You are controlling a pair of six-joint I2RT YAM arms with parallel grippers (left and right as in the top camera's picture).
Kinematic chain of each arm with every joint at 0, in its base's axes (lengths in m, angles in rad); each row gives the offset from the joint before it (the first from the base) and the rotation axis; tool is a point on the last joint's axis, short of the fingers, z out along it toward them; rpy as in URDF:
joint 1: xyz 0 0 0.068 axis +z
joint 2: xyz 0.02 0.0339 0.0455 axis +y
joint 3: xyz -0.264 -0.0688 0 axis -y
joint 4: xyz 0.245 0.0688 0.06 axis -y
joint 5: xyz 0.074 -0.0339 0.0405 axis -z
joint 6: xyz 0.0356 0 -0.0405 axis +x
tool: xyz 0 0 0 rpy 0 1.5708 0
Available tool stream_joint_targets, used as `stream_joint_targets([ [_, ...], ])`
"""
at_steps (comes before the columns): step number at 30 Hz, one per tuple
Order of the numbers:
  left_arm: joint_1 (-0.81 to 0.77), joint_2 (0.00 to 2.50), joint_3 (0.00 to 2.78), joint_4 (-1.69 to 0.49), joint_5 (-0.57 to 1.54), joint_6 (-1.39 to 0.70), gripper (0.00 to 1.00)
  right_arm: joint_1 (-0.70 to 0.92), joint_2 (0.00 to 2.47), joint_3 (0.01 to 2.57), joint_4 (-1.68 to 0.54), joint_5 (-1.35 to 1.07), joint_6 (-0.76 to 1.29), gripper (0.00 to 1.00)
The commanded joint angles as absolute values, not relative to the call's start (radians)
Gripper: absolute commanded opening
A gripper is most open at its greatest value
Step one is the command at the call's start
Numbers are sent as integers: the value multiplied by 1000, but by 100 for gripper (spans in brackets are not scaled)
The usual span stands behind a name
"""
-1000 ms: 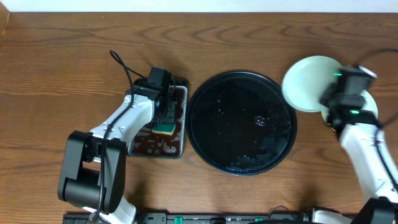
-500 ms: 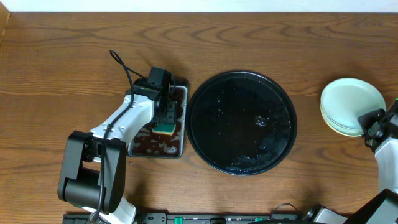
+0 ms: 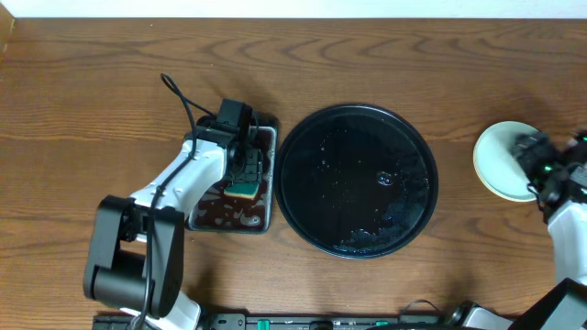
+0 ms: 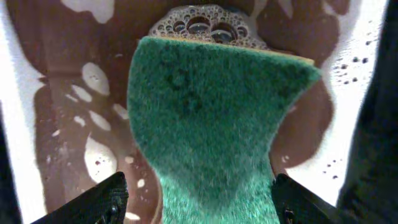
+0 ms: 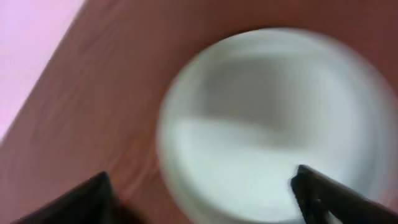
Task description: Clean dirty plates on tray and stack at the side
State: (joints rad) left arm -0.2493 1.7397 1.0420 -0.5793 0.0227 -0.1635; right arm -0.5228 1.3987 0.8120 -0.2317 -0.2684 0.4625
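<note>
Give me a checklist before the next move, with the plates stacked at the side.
1. Black tray free of plates: ok.
2. Plates stacked at the side, right of the tray: ok.
3. Number of plates in the stack: cannot tell.
4. Right gripper open above the stack, holding nothing: ok.
5. Left gripper open, fingers either side of the sponge: ok.
6. Sponge lying in the small tray of brown liquid: ok.

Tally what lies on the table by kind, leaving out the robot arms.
Trays: 2, the large round glossy black tray and the smaller rectangular metal-rimmed tray of brown liquid.
Sponges: 1, the green scouring sponge in the brown liquid.
Plate stacks: 1, small round pale mint plate on top; how many lie beneath cannot be told.
Total: 4.
</note>
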Motion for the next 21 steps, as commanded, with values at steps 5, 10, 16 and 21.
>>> stream_joint_targets([
  [5, -192, 1604, 1071, -609, 68, -261, 81, -254, 1388, 811, -261, -389, 111, 99],
  [10, -93, 1576, 1084, -741, 131, -272, 82, -107, 1388, 857, -418, -273, 12, 99],
  [16, 33, 1511, 1075, -889, 131, -270, 82, -64, 1354, 895, -589, -214, 2, 99],
  [21, 38, 1349, 995, -874, 131, -237, 82, -64, 1238, 870, -649, -212, 2, 99],
])
